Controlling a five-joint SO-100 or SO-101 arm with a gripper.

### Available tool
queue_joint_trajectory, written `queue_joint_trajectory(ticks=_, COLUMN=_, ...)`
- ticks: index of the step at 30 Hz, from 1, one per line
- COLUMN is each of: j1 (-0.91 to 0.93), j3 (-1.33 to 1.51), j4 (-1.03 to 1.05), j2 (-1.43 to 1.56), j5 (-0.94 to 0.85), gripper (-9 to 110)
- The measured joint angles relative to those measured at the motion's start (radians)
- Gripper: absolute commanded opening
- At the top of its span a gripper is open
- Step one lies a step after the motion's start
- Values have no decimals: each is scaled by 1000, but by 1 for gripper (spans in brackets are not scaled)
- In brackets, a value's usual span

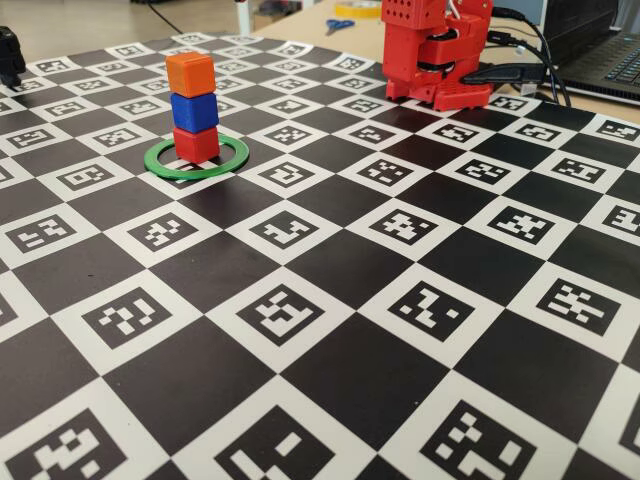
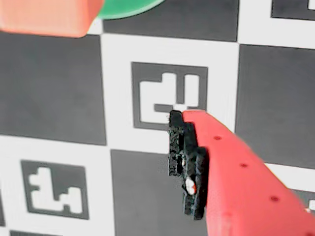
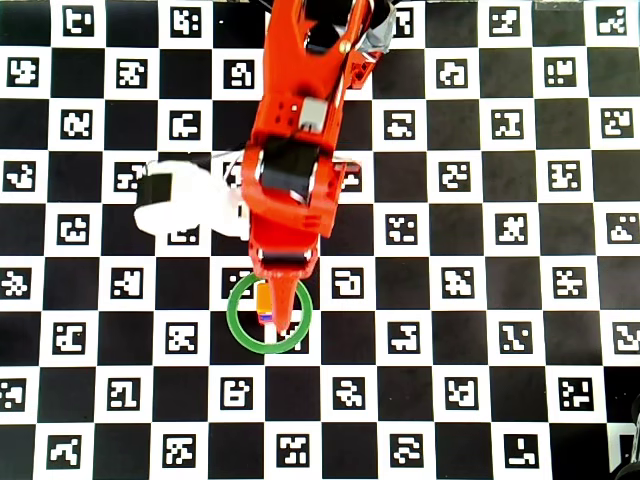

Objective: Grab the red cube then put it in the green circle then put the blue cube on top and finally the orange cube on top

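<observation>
All three were stacked: red cube (image 1: 196, 143) in the green circle (image 1: 196, 159), blue cube (image 1: 194, 110), orange cube (image 1: 190, 73) topping it; we couldn't tell the pincer's (image 2: 183, 115) state.

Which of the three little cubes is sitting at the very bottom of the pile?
The red cube; it rests inside the green circle, under the blue cube and the orange cube.

The red arm reaches out from the far edge of the bench in the overhead view, its claw (image 3: 280, 322) pointing down. In the wrist view one red finger (image 2: 236, 172) with a black pad shows; the other is out of frame.
</observation>
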Motion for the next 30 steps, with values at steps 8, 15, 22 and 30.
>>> queue_joint_trajectory(ticks=8, j1=14, j3=356, j4=-222, j2=322, j5=-107, gripper=3)
queue_joint_trajectory(ticks=15, j1=15, j3=640, j4=-383, j2=572, j5=-322, gripper=-5)
queue_joint_trajectory(ticks=22, j1=-15, j3=940, j4=-520, j2=761, j5=-506, gripper=-5)
queue_joint_trajectory(ticks=30, j1=-40, j3=1197, j4=-614, j2=908, j5=-719, gripper=-6)
